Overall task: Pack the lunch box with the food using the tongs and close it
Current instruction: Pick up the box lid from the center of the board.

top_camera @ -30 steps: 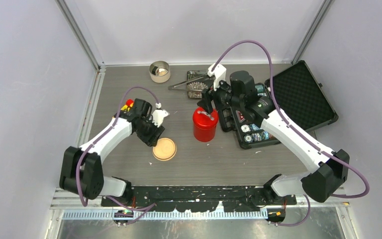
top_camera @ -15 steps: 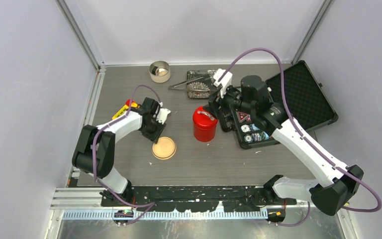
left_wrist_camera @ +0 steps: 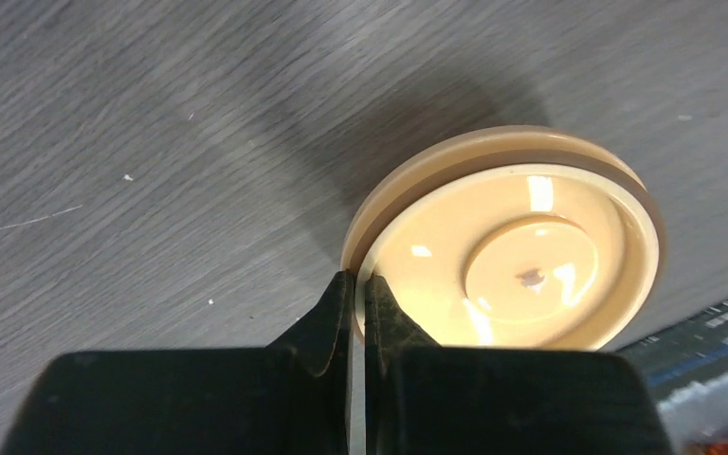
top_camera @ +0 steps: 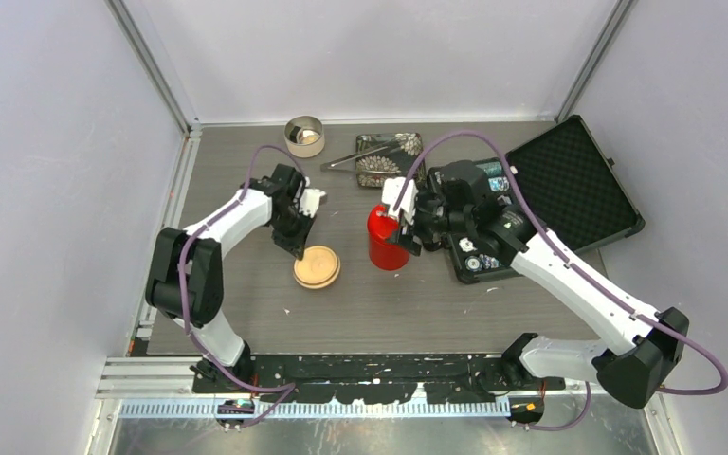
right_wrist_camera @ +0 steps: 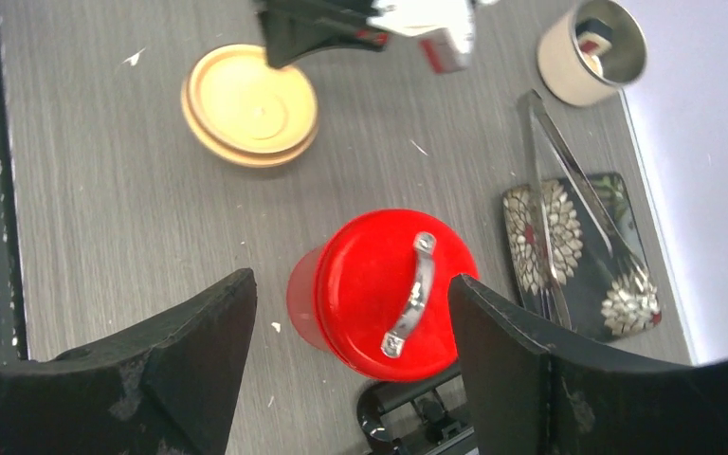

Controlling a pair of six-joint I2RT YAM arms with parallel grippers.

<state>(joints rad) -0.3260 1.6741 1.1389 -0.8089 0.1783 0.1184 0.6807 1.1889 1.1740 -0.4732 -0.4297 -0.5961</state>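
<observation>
My left gripper (left_wrist_camera: 358, 282) is shut on the rim of the beige disc lid (left_wrist_camera: 517, 251), which sits left of the canister (top_camera: 318, 267) and looks slightly tilted. The red canister (top_camera: 386, 245) of the lunch box stands mid-table with its red lid and metal handle (right_wrist_camera: 409, 294) on. My right gripper (right_wrist_camera: 351, 284) hangs open above it, one finger on each side, touching nothing. The cream tub (top_camera: 304, 136) stands open at the back, with small food bits inside (right_wrist_camera: 592, 47). The silver tongs (top_camera: 365, 154) lie across a patterned tray (right_wrist_camera: 616, 294).
An open black case (top_camera: 573, 180) with chips lies right of the canister, close under my right arm. The walls of the enclosure stand on the left, at the back and on the right.
My left gripper went from open beside the beige lid to shut on its rim, and the lid shifted slightly. My right gripper swung from behind the canister to above it and opened wider.
</observation>
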